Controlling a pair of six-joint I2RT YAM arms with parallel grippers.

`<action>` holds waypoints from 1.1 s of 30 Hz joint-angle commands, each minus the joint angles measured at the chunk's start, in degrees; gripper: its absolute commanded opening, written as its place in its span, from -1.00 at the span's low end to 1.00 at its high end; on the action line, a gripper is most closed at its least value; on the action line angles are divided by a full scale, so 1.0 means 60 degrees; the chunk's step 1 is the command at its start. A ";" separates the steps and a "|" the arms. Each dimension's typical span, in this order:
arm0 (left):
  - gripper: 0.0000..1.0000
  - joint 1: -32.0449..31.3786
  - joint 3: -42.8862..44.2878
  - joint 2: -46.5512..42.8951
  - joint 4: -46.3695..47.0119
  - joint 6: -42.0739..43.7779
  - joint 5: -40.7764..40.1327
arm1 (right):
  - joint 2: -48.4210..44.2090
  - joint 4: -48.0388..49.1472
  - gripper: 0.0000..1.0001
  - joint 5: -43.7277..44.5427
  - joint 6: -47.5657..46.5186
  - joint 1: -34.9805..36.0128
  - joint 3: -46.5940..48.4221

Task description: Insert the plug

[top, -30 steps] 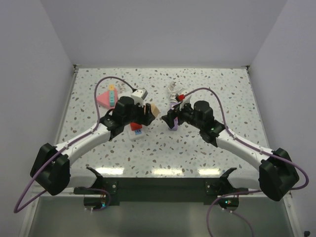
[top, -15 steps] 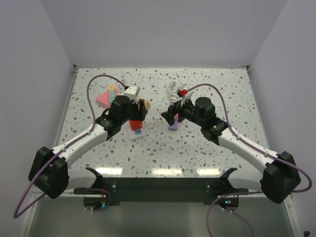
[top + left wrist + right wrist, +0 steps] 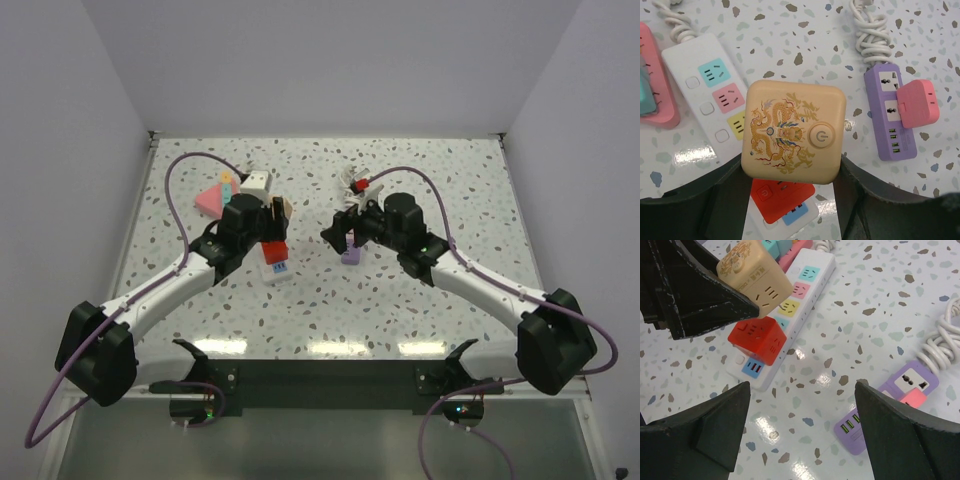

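Left pincer [image 3: 792, 172] pinching beige plug [image 3: 792, 132], dragon print [image 3: 782, 135] seen from left wrist, its sockets [image 3: 771, 292] from right wrist, right pincer [image 3: 802, 390] spread

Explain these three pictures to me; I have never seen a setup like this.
A left arm and a right arm are bolted at the near edge of a speckled table. One picture looks down from above; the other two come from wrist cameras. The left gripper is closed on a beige dragon-printed cube adapter above a white power strip carrying a red adapter. The right gripper is open and empty. A purple strip with a pink adapter and a pink triangular strip lie nearby.
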 commanded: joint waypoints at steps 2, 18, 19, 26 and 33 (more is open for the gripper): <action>-1.00 0.0081 -0.0052 -0.0327 0.0386 -0.0226 -0.0390 | 0.0137 0.0370 0.76 -0.0170 0.0100 0.0049 0.0381; -1.00 0.0022 -0.1898 -0.0679 0.4956 0.4093 0.6428 | -0.1574 -0.0934 0.78 0.0826 0.1915 -0.0054 0.0017; -1.00 0.0022 -0.1738 -0.0635 0.4928 0.4516 0.6813 | -0.1939 -0.0876 0.79 0.0768 0.2004 -0.0054 -0.0290; -1.00 0.0007 -0.0859 -0.0298 0.3348 0.6715 1.0257 | -0.3301 -0.0159 0.78 -0.1719 0.0180 -0.0069 -0.1580; -1.00 0.0008 -0.0082 -0.0298 0.1076 0.8709 1.2002 | -0.4651 0.0414 0.76 -0.3934 -0.2023 -0.0069 -0.2782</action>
